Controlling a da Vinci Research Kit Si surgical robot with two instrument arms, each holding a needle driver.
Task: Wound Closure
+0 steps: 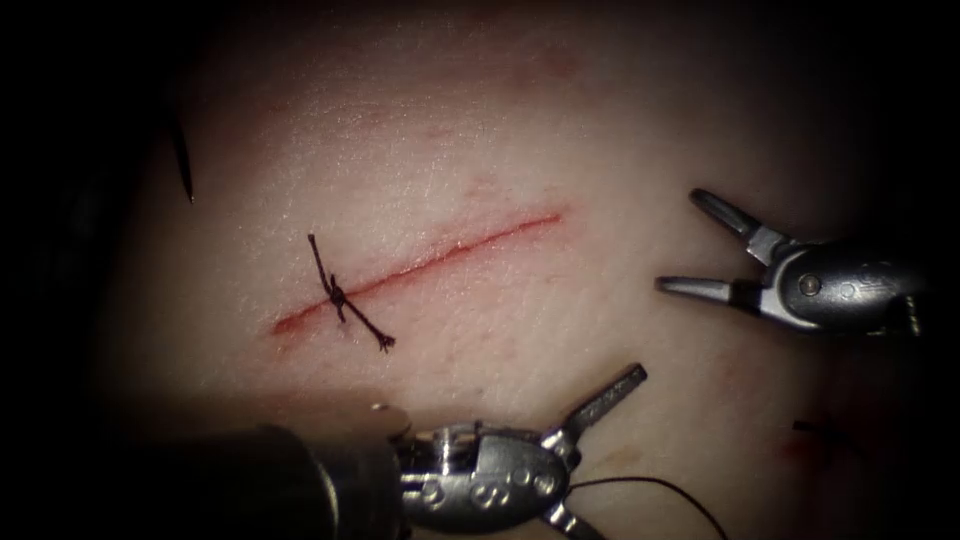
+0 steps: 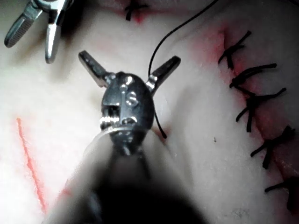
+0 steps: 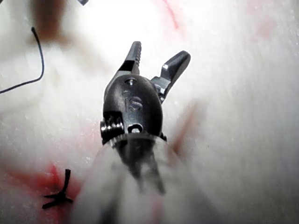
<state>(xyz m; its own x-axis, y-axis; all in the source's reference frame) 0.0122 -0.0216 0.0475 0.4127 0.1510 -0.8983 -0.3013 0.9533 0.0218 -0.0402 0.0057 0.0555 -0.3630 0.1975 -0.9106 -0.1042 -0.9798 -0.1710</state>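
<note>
We see one knot (image 1: 337, 296) tied on the cut (image 1: 440, 258) (near its left end). Our left hand (image 1: 610, 450) and right hand (image 1: 690, 245) hang apart, holding nothing. Loose thread (image 1: 660, 490) lies beside the left one. We can't spot the needle, so finding it likely matters.

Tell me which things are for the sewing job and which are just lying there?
For the job:
- left tool, open, holding nothing
- right tool, open, holding nothing
- cut in the tissue
- knot tied across the cut near its left end
- thread lying by the left tool

Lying about:
- old stitches on another cut
- red fluid
</note>
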